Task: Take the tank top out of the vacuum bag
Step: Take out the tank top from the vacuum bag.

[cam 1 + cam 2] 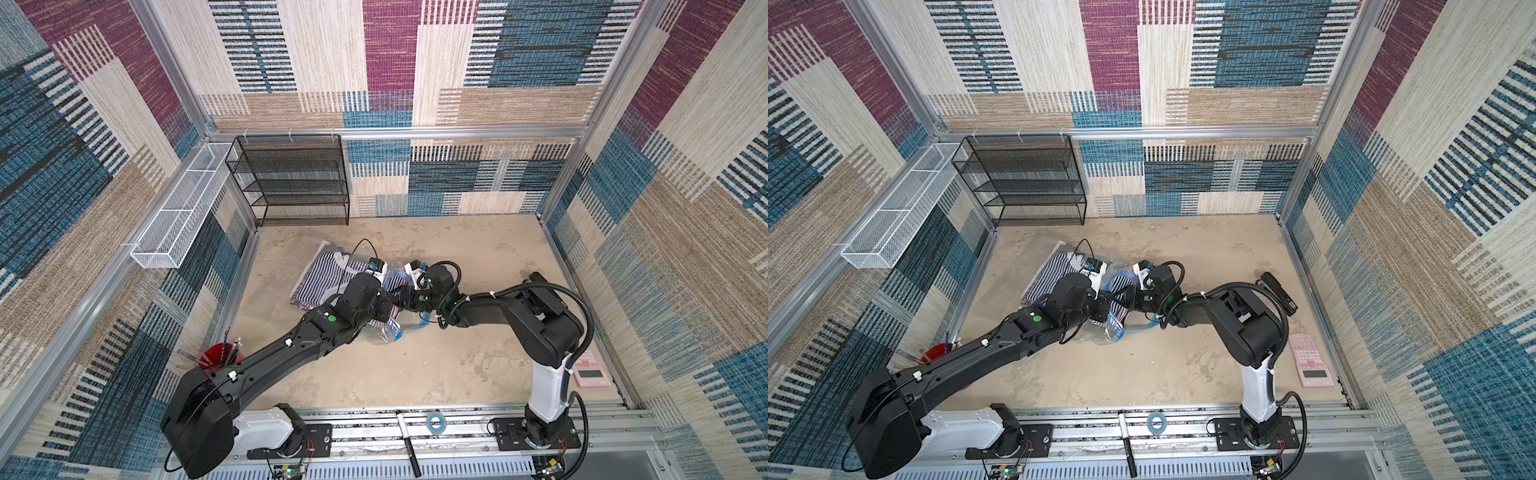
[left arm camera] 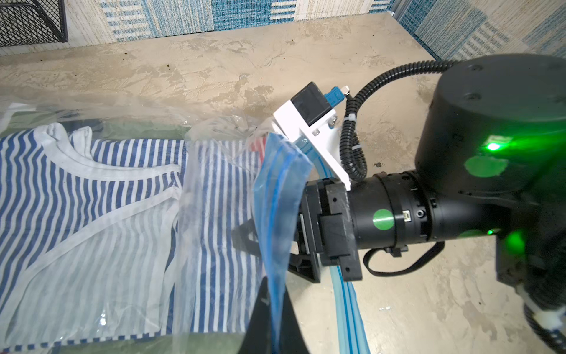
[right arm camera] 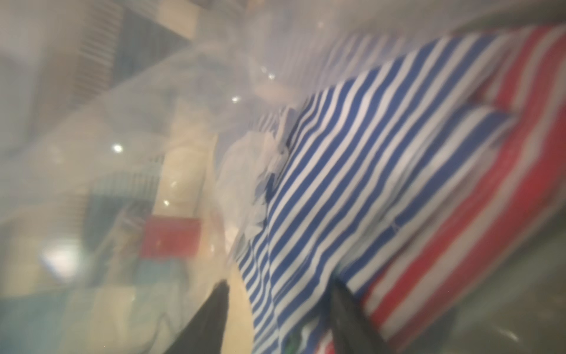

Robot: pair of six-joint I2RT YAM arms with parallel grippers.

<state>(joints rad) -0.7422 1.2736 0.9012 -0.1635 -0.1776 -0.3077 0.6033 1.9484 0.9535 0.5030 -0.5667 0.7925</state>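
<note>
The vacuum bag (image 1: 384, 334) lies crumpled mid-table, clear plastic with a blue zip strip (image 2: 275, 190). Inside it lies the tank top (image 2: 92, 171), blue-and-white striped with white trim, seen in both top views (image 1: 1050, 274). My left gripper (image 2: 277, 295) is shut on the upper lip of the bag at the zip strip and holds the mouth up. My right gripper (image 3: 278, 309) reaches into the bag's mouth. Its jaws stand apart around a fold of the tank top (image 3: 352, 184), with a bare gap beside one finger (image 3: 211, 309). Red-and-white striped cloth (image 3: 459, 230) lies next to that fold.
A black mesh shelf (image 1: 291, 178) and a white wire basket (image 1: 183, 208) stand at the back left. A red cup with pencils (image 1: 218, 357) sits near the left arm. A pink calculator (image 1: 1310, 359) and a black stapler (image 1: 1279, 293) lie at the right. A marker (image 1: 409, 444) and a tape roll (image 1: 435, 422) rest on the front rail.
</note>
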